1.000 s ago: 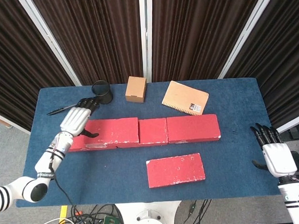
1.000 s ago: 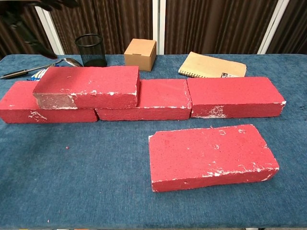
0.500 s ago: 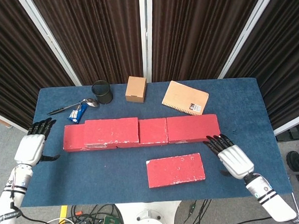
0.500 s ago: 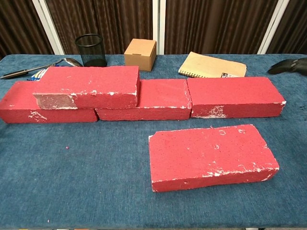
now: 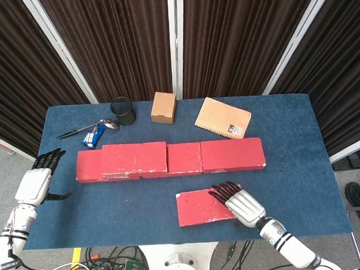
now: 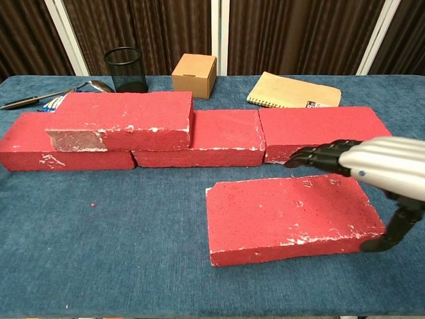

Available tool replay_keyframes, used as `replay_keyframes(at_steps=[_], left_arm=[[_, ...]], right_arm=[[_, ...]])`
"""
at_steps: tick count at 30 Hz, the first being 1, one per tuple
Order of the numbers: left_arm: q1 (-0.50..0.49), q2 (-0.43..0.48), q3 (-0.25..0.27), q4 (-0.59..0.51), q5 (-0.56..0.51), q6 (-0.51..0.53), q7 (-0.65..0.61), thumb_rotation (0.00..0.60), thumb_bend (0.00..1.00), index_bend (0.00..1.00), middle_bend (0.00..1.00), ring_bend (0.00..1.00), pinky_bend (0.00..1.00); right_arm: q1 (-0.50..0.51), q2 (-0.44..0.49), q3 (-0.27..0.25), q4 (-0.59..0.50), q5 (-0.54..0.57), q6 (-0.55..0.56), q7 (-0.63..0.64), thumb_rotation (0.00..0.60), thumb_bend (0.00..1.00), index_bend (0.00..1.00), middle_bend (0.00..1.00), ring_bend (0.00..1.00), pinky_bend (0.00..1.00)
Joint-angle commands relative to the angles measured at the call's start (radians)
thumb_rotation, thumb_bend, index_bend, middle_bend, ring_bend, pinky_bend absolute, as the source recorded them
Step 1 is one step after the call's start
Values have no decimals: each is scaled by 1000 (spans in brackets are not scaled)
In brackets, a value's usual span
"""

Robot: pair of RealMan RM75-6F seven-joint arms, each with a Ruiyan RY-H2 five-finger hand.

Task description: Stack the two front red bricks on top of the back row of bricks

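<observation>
**Right hand arrives over the last front brick**

Dark curtains hang behind the blue cloth-covered table (image 5: 290, 184), and across its middle runs the back row of rough red bricks (image 5: 231, 155). One flat red brick already stacked on the row (image 5: 133, 158) sits at the row's left end, so I judge half the job done. The remaining front red brick (image 5: 201, 207) lies flat in the lower centre of the head view, well apart from the row.

What has changed is me. Half a second ago my right hand (image 5: 241, 203) was off to the right of that brick, near the row's right end; now it has swung in and hovers over the brick's right end, palm down, fingers (image 6: 319, 157) stretched forward and spread, thumb hanging past the brick's near right corner in the chest view. It holds nothing, and I cannot tell whether it touches the top face. My left hand (image 5: 35, 182) has drawn back to the left edge of the head view, just off the table, fingers apart and empty.

So the second pick is beginning. Next I will need to close around the brick's right end, lift it and carry it up onto the row, probably beside the stacked one.

Along the table's far edge sit a black mesh cup (image 5: 123, 110), a small cardboard box (image 5: 164, 107) and a tan notebook (image 5: 223, 117), clear of my path.
</observation>
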Motion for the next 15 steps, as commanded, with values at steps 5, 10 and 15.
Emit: replay_keyframes(at_steps=[5,10,15], left_arm=[[13,6,-10,13,12,-15,-23,600,0,5,0,0,0],[18,5,-17,29,12,-33,-35,600,0,5,0,0,0],[22,4,-24,47,13,-53,-50,600,0,5,0,0,0]], right_arm=[[17,-89,15,57,72,18,-34,600,0,0,0,0,0],[33,-125,29,87,112,15,-26,600,0,0,0,0,0],[61,-141,39,99,180,-22,-14,600,0,0,0,0,0]])
